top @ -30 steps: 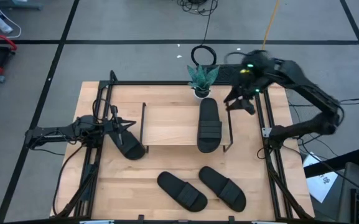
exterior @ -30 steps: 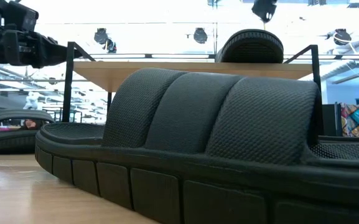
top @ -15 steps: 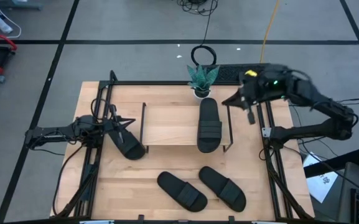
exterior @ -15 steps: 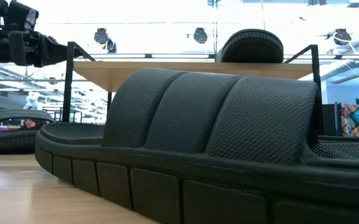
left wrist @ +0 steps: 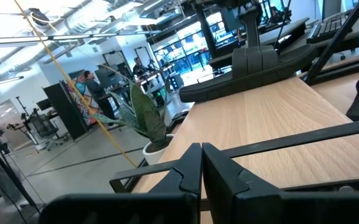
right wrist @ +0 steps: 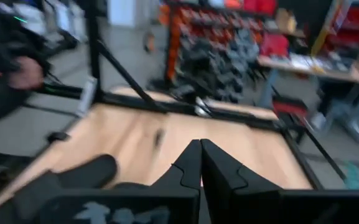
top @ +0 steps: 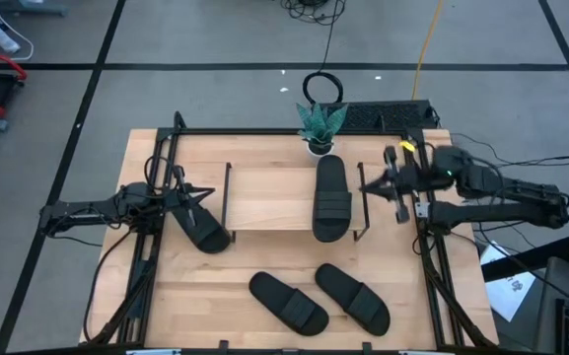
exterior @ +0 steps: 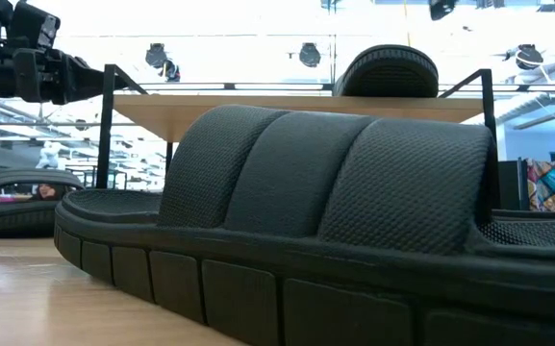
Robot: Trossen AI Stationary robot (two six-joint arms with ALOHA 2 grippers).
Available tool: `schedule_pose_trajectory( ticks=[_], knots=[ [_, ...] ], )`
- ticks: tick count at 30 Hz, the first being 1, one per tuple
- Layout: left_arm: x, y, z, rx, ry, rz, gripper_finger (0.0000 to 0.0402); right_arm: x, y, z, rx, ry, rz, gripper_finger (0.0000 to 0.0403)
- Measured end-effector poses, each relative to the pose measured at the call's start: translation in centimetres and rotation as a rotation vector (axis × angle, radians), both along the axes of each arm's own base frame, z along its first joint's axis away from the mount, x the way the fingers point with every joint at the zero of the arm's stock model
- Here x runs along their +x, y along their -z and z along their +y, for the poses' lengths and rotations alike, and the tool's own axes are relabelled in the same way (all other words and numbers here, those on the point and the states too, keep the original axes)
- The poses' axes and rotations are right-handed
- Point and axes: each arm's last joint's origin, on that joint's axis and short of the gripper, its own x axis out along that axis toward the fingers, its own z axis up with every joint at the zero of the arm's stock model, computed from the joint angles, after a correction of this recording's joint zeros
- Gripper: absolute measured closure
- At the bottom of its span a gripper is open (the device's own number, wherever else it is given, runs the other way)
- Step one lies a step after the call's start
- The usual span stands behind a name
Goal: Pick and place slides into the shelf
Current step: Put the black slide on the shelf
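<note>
The shelf [top: 276, 195] stands mid-table, and one black slide [top: 331, 197] lies on its board, also seen in the low view as slide [exterior: 390, 71]. A second slide [top: 201, 227] lies on the table by the shelf's left frame. Two more slides [top: 287, 302] [top: 353, 297] lie near the table's front edge. My left gripper [top: 208, 196] is shut and level beside the shelf's left end, its fingers [left wrist: 201, 163] holding nothing. At the shelf's right frame my right gripper [top: 366, 186] hangs shut and level, with nothing between its fingers [right wrist: 200, 159].
A small potted plant [top: 320, 125] stands at the table's far edge behind the shelf. Black metal rails [top: 430, 266] run along both sides of the table. The shelf board [top: 269, 197] is bare left of the slide. People show in the room beyond.
My right gripper has drawn back from the far right corner, sinking and moving toward the table's near side. The arm has folded low along the right rail, the gripper has tipped to level, and its fingers have shut on nothing. The slides lie where they were.
</note>
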Motion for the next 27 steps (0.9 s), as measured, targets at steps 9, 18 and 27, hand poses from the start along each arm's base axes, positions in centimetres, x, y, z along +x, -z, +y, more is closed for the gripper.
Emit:
schedule_pose_trajectory(
  ticks=[9, 18, 27],
  knots=[
    [0.0, -0.3, 0.0, 0.004, -0.004, -0.031, 0.0382, -0.9, 5.2, 1.0, -0.043, -0.049, -0.112, 0.0403],
    [-0.6, -2.2, 0.1, -0.117, -0.026, -0.032, 0.0382, -0.7, 8.5, 1.1, -0.01, -0.094, -0.067, 0.0403],
    [-3.7, -8.7, 0.4, -0.389, -0.231, -0.123, 0.0382, -1.5, 8.4, 1.6, 0.007, -0.218, -0.187, 0.0403]
  ],
)
